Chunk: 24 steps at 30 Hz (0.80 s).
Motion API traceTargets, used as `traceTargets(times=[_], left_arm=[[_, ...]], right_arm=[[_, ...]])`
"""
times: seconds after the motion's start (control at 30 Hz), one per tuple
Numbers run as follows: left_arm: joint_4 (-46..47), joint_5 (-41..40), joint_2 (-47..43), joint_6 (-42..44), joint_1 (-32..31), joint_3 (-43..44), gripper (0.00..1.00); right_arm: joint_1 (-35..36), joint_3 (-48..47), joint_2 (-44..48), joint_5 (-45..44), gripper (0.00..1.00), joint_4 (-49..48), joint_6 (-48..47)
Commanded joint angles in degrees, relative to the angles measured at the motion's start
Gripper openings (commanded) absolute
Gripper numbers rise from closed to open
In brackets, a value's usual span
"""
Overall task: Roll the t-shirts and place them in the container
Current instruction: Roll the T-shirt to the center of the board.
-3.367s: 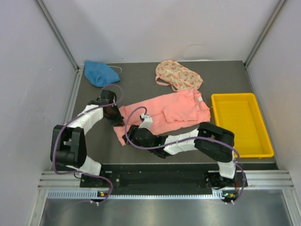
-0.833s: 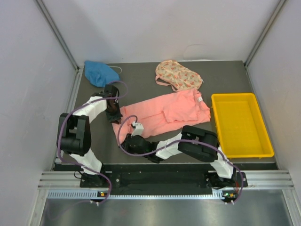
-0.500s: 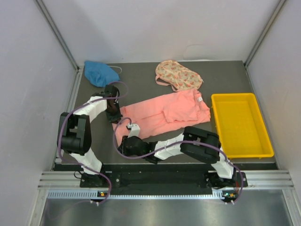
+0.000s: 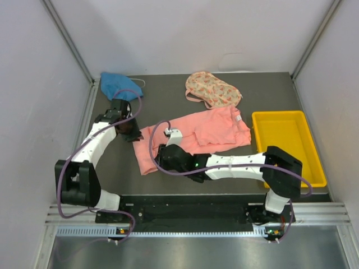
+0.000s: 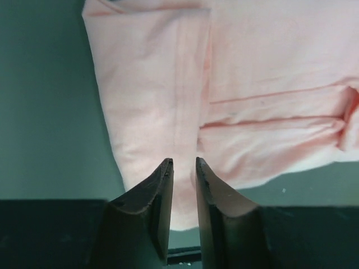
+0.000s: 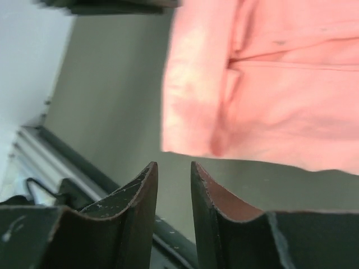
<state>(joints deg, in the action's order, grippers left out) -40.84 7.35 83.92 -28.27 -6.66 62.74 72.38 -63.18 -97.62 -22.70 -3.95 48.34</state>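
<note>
Dark matte tabletop (image 4: 168, 95), soft creased salmon-pink t-shirt (image 4: 207, 131) folded into flat strip, long axis near-left to far-right, neck label (image 4: 238, 119) far-right; left gripper (image 5: 184, 162) and right gripper (image 6: 174, 165) narrowly parted, empty.

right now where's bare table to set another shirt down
Bare table lies at the back between the blue t-shirt and floral t-shirt, and in the back right corner behind the yellow tray, itself empty. Crowded: around the pink t-shirt, left end and near edge, where the left arm and right arm reach.
</note>
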Motion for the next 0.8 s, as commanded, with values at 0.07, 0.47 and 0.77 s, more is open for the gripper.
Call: traceTargets(times=[0.07,0.47,0.77], left_arm=[[1.9,5.4,-5.9,-3.5,0.2,-10.2,0.19],[9.6,10.3,-1.8,-7.1,0.3,-19.6,0.12],[9.3,10.8,-0.4,-6.3,0.8,-19.2,0.16]], right_arm=[[-2.2,-8.2,-4.9,3.9,0.30,8.4,-3.5],[-2.2,-11.4,-14.3,10.2,0.28,8.2,-3.3],[-2.7,-9.9,-16.9,9.1,0.25,11.4,-2.1]])
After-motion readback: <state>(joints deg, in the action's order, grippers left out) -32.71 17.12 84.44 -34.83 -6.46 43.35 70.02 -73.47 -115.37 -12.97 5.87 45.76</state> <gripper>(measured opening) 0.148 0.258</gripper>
